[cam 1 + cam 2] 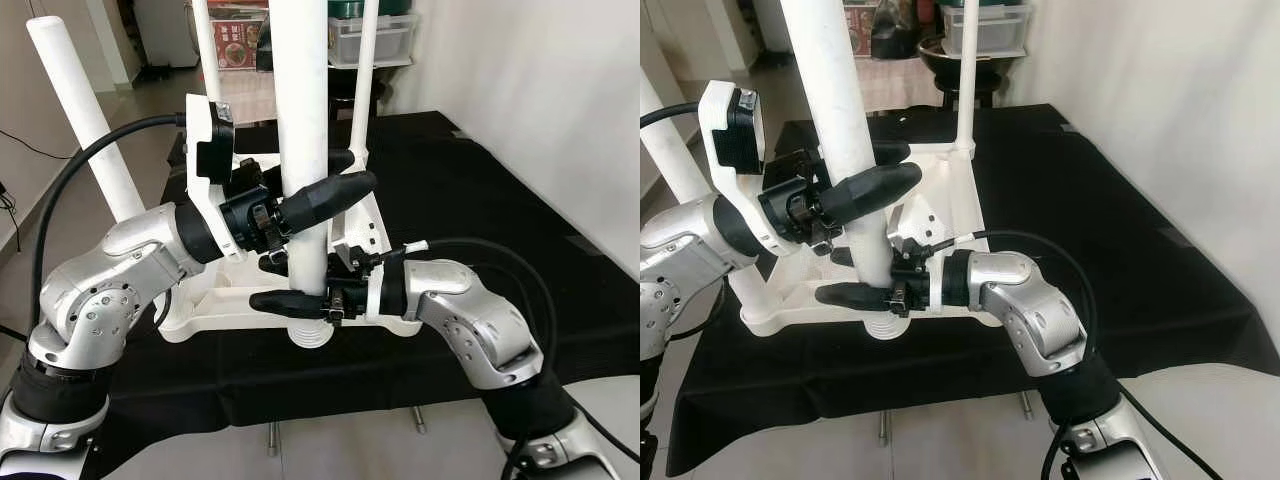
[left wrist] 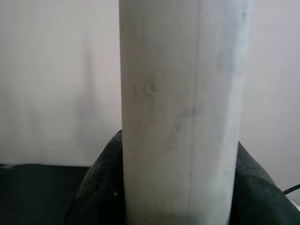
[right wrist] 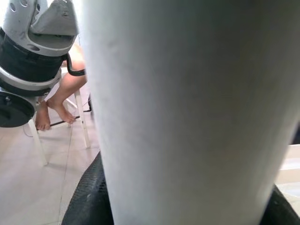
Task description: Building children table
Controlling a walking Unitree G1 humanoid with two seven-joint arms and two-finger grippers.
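The white children's table top [image 1: 200, 315] lies upside down on a black mat. A thick white table leg [image 1: 300, 100] stands upright at its near edge, and the leg's threaded lower end [image 1: 308, 335] shows just in front of that edge. My left gripper [image 1: 360, 168] is shut on the leg at mid-height, one finger in front and one behind. Lower down, my right gripper [image 1: 258, 282] is shut on the same leg from the other side. Both wrist views look at the leg [image 2: 183, 117] [image 3: 187, 117] close up between dark fingers [image 2: 98, 187].
Another thick leg [image 1: 90, 120] leans up at the left, and two thin posts [image 1: 362, 80] rise at the far side. The black mat [image 1: 470, 200] ends near a white wall [image 1: 540, 80]. The work table's metal feet stand on the floor. A person's bare legs [image 3: 61, 98] are beside a stool.
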